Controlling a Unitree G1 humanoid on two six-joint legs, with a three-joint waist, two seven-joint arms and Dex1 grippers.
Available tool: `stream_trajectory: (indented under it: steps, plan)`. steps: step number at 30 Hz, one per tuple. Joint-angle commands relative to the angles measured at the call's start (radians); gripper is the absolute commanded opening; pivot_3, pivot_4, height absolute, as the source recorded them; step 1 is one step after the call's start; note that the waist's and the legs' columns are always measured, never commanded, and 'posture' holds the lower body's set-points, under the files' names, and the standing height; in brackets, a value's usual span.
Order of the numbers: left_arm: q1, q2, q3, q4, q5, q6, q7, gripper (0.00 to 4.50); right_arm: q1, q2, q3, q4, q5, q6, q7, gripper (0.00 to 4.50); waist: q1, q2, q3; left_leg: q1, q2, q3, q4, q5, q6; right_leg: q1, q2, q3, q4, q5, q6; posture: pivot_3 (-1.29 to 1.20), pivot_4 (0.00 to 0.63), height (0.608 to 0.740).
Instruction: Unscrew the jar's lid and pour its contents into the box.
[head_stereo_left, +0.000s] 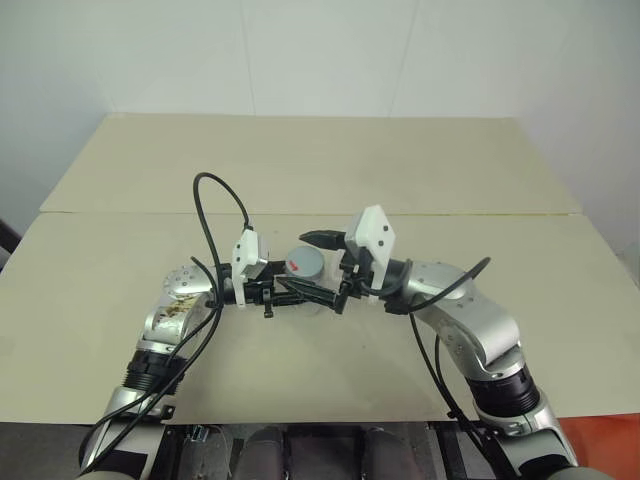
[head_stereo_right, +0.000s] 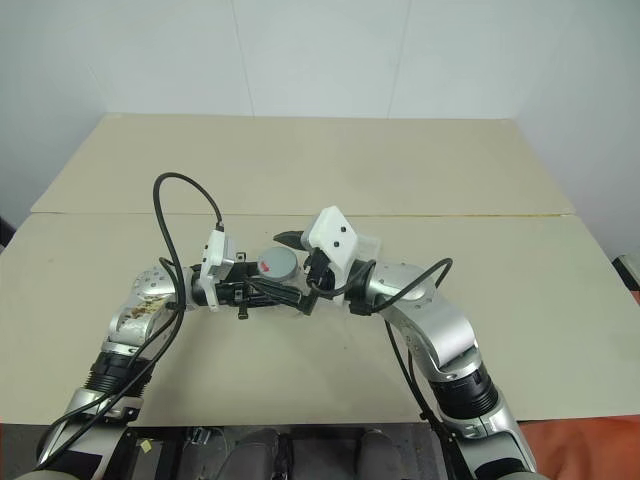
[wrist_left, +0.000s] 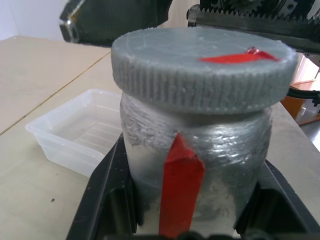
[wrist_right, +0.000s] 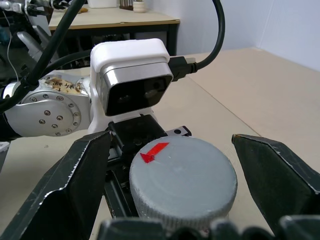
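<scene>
The jar (wrist_left: 215, 150) is a small grey-silver cylinder with a red strip down its side. It stands upright above the table, and my left gripper (head_stereo_left: 293, 287) is shut on its body. The ribbed grey lid (wrist_right: 182, 182) sits on the jar and bears a red mark. My right gripper (head_stereo_left: 322, 268) is open, with one black finger (wrist_right: 75, 185) on each side of the lid and a gap to both. The clear plastic box (wrist_left: 55, 120) lies on the table just to the right of the jar. The contents are hidden inside the jar.
The beige table (head_stereo_left: 320, 170) has a seam running across it behind the grippers. Black cables (head_stereo_left: 215, 215) loop up from the wrist cameras over the arms. A white wall stands behind the table's far edge.
</scene>
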Motion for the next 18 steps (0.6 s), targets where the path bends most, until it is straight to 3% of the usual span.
stream_trajectory:
  steps: [1,3,6,7,18]
  plan:
    - [0.001,0.009,0.009,-0.043,-0.018,0.001,0.001,1.93,-0.020,0.010,-0.007,-0.022,0.004,-0.027,0.004,4.31,0.000,0.000,0.000,0.000,0.000,0.000,0.000,0.000,0.000,0.000,0.000,0.000,0.000,0.000,0.000,0.00,0.150,0.740]
    - [0.002,0.009,0.009,-0.046,-0.018,0.002,0.002,1.93,-0.021,0.011,-0.007,-0.020,0.002,-0.026,0.001,3.90,0.000,0.000,0.000,0.000,0.000,0.000,0.000,0.000,0.000,0.000,0.000,0.000,0.000,0.000,0.000,0.00,0.150,0.740]
    - [0.004,0.010,0.008,-0.049,-0.019,0.004,0.002,1.93,-0.022,0.012,-0.008,-0.020,0.001,-0.026,-0.001,2.85,0.000,0.000,0.000,0.000,0.000,0.000,0.000,0.000,0.000,0.000,0.000,0.000,0.000,0.000,0.000,0.00,0.150,0.740]
    - [0.004,0.010,0.008,-0.049,-0.019,0.004,0.002,1.93,-0.023,0.012,-0.009,-0.019,0.002,-0.025,-0.002,2.75,0.000,0.000,0.000,0.000,0.000,0.000,0.000,0.000,0.000,0.000,0.000,0.000,0.000,0.000,0.000,0.00,0.150,0.740]
    - [0.011,0.016,0.000,-0.032,-0.015,0.011,-0.005,1.93,-0.042,0.000,-0.035,-0.029,0.004,-0.030,-0.001,2.75,-0.001,0.000,0.000,0.000,0.000,0.000,0.000,0.000,0.000,0.000,0.000,0.000,0.000,0.000,0.000,0.00,0.150,0.740]
